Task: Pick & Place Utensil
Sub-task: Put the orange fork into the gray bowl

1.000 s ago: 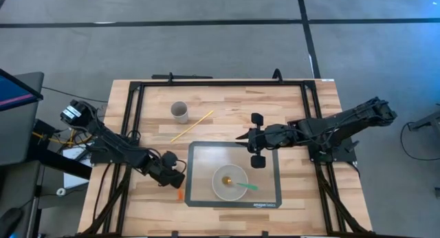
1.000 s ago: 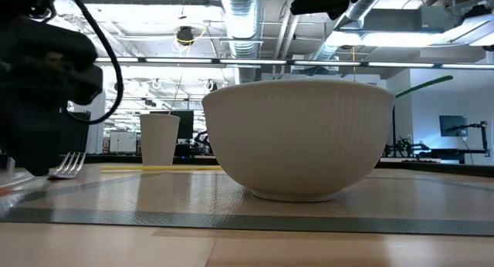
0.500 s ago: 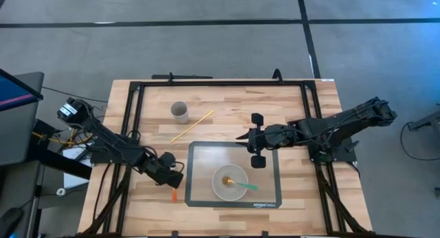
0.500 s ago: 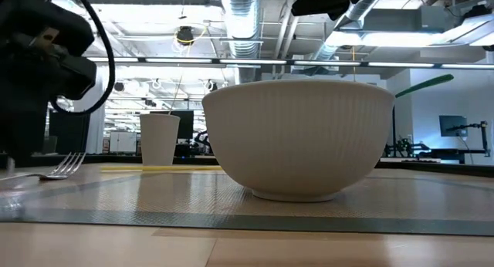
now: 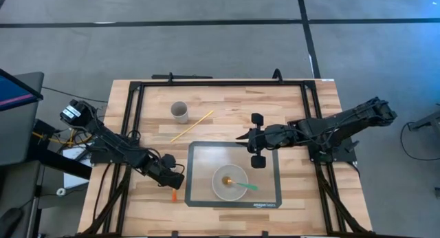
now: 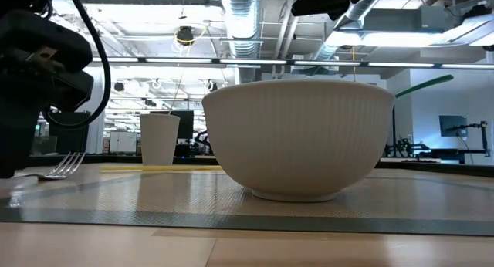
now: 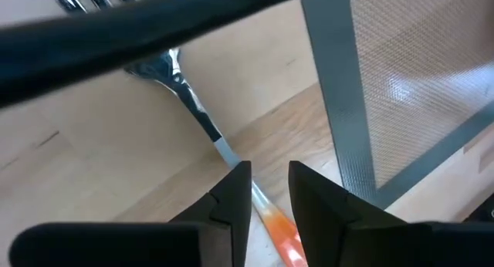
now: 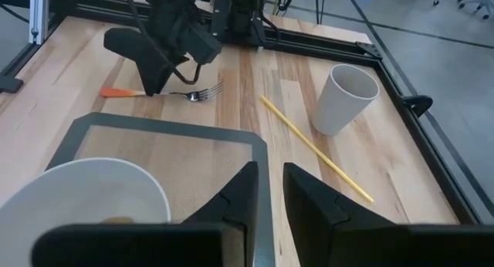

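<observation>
A fork with an orange handle (image 5: 176, 195) lies flat on the wood just left of the grey mat (image 5: 199, 155). Its tines (image 6: 65, 167) rest on the table, and most of the fork (image 8: 181, 93) shows in the right wrist view. My left gripper (image 5: 174, 179) stands over it, pointing down, part open over its handle. My right gripper (image 5: 249, 145) hovers slightly open above the mat's far edge and touches nothing. A white bowl (image 5: 218, 175) sits on the mat with a green utensil (image 5: 247, 186) leaning in it. My left gripper (image 7: 268, 186) holds its two fingers part open over the fork where the metal neck meets the orange handle (image 7: 262, 209). The fingers come from above, pointing down, and lie across the handle. The fork stays flat on the table, with handle (image 8: 120, 92) and tines (image 8: 208, 91) both on the wood.
A white cup (image 5: 179, 112) stands at the far left of the table, with a yellow stick (image 5: 192, 126) lying slantwise beside it. A black frame (image 5: 134, 114) borders the tabletop. Bare wood shows to the right of the mat.
My left gripper shifted a little, staying low over the fork's neck. The fork stayed flat on the table; its orange handle end shifted slightly.
</observation>
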Controlling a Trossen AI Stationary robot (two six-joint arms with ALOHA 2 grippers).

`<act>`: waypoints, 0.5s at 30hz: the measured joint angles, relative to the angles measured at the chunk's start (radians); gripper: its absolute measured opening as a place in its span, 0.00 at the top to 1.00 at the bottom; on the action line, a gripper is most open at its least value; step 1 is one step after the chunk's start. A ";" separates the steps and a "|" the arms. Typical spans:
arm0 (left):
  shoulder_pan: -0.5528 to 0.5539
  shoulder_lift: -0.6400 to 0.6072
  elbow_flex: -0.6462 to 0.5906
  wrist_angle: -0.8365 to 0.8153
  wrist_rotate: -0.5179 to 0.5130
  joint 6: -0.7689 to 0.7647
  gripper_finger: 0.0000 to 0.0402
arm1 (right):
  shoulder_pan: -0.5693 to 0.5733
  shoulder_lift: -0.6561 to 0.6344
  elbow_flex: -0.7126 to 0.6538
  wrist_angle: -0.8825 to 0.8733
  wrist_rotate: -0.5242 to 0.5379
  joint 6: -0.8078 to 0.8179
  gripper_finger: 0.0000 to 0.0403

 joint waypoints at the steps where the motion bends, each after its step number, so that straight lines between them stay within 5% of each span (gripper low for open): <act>1: 0.000 -0.005 0.005 -0.008 0.003 0.000 0.78 | 0.000 0.000 0.000 0.000 0.000 0.000 0.86; 15: -0.031 -0.015 0.046 -0.100 0.009 -0.025 0.89 | 0.000 0.000 0.000 0.001 0.000 0.000 0.86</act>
